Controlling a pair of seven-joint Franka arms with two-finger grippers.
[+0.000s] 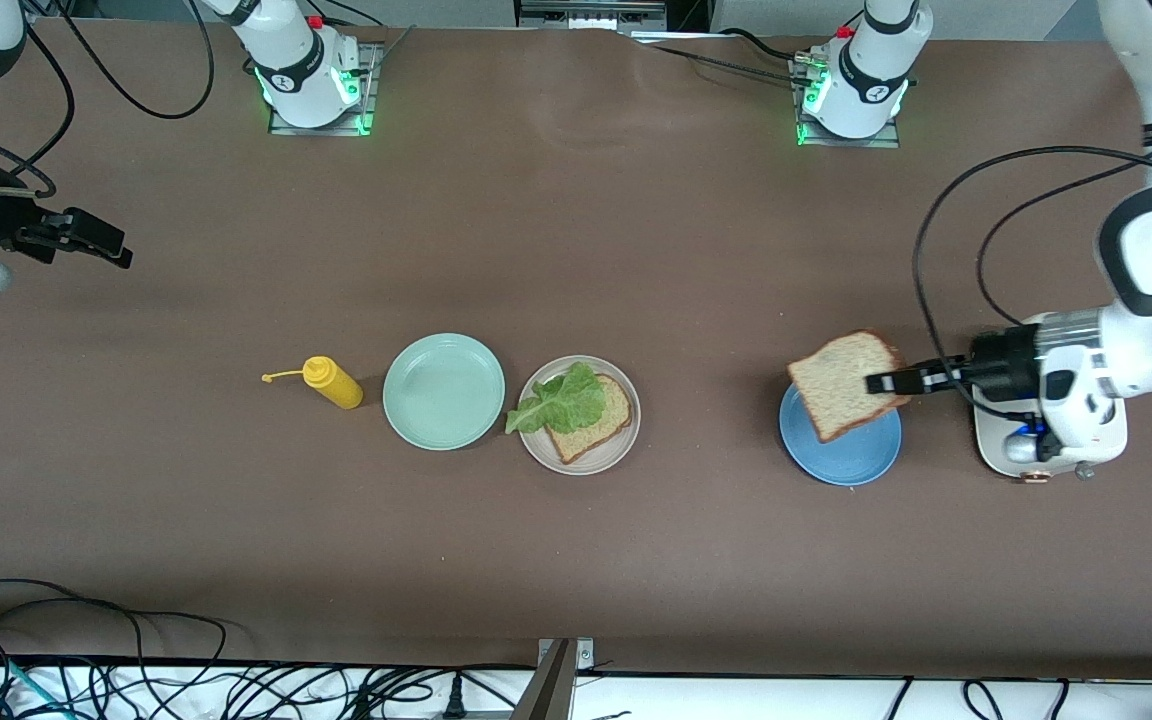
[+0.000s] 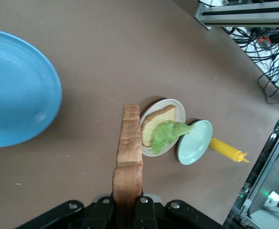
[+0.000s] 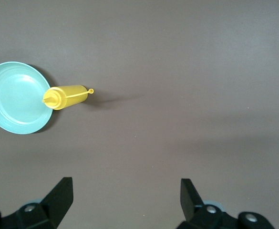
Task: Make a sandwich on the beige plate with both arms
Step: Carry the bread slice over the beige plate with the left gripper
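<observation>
We observe a brown table (image 1: 576, 560) carrying three plates and a bottle in a row across its middle.

Beige plate (image 1: 626, 440): it sits near the centre of the table. One bread slice (image 1: 601, 425) lies flat on it, and a ruffled lettuce leaf (image 1: 561, 402) rests on that slice, with its tip hanging past the plate rim toward the mint-green plate (image 1: 443, 391). The two plates are just beside each other. In the left wrist view we see the same group: beige plate (image 2: 175, 106), slice (image 2: 156, 125), lettuce (image 2: 168, 134) and mint-green plate (image 2: 196, 142).

Yellow mustard bottle (image 1: 333, 382): it stands upright just beside the mint-green plate, toward the right arm's end of the table, with its cap tether pointing away from the plate.

Left gripper (image 1: 886, 382): it is clenched on a second bread slice (image 1: 848, 385), gripping it by one edge and holding it in the air over the blue plate (image 1: 841, 455). The slice is tilted. The left wrist view shows this slice (image 2: 129, 152) edge-on between the fingers (image 2: 144, 210), with the blue plate (image 2: 15, 95) below and to one side.

Right gripper (image 1: 86, 240): it hangs over bare table at the right arm's end, well apart from the plates, with its jaws spread wide and holding nothing. The right arm waits. Its wrist view shows the two fingers (image 3: 60, 193) apart, with the mustard bottle (image 3: 65, 97) and mint-green plate (image 3: 15, 100) below.
</observation>
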